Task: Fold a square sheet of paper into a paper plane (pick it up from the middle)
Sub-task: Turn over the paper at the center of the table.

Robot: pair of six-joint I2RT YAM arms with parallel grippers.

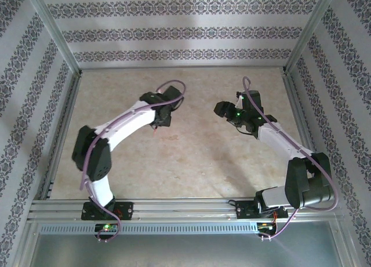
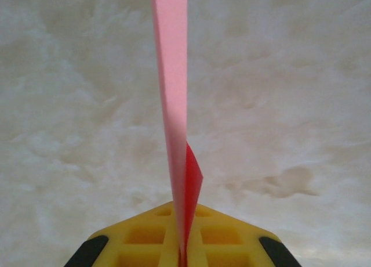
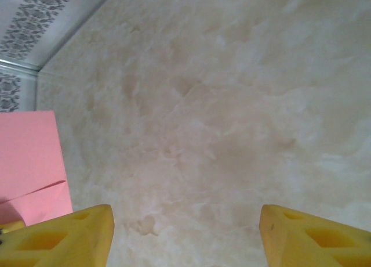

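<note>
Folded paper (image 2: 171,75) pinched edge-on in left jaws — right jaws apart

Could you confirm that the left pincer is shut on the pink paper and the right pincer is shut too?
Not quite: the left pincer is shut on the pink paper, but the right pincer is open, as the right wrist view shows.

pink paper (image 2: 173,93), beige marbled table (image 2: 290,104)
</note>
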